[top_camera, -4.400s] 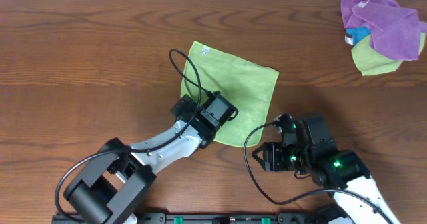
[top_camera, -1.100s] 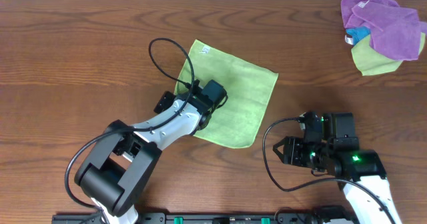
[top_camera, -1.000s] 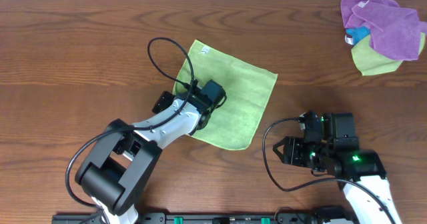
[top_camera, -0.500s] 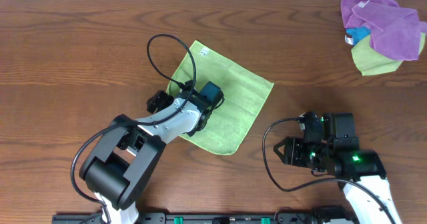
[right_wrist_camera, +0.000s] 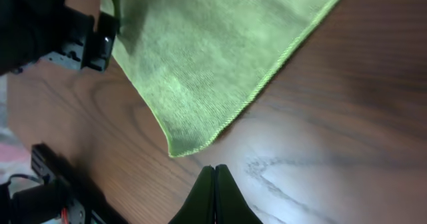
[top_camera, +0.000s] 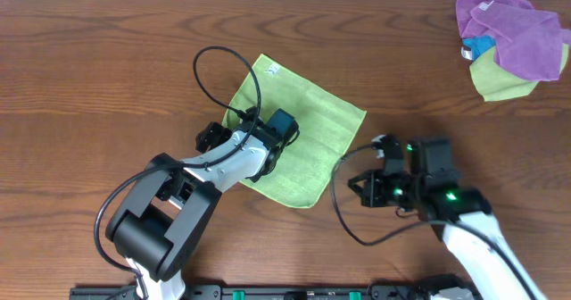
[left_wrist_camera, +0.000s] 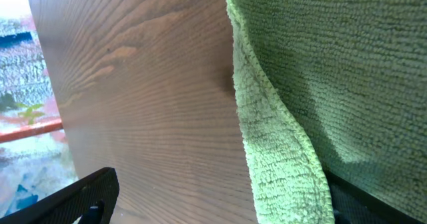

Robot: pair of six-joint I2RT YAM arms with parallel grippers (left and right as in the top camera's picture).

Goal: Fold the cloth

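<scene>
**Brown wood-grain table, cloth spread just left of centre**

The table [top_camera: 107, 68] carries the cloth [top_camera: 312, 144], a lime-green square lying flat and turned so that its corners point away, right, near and left. A small white tag [top_camera: 273, 68] sits at the far corner. Along the left edge the fabric is pushed up into a soft raised ridge, clearest in the left wrist view.

The left gripper [left_wrist_camera: 220, 187] sits over that edge with its jaws wide. One finger [left_wrist_camera: 87, 197] is above bare wood, and the other [left_wrist_camera: 373, 204] lies against the raised fabric. Whether that finger is under the cloth cannot be told.

The right gripper [right_wrist_camera: 215, 184] is well above the table just right of the cloth's near corner and apart from it. Its jaws are pressed together with nothing between them.

At the far right corner of the table, well apart, a purple cloth [top_camera: 513, 32] is bunched over a yellower green one [top_camera: 500, 84]. A small blue item [top_camera: 479, 47] shows at their left side.
</scene>
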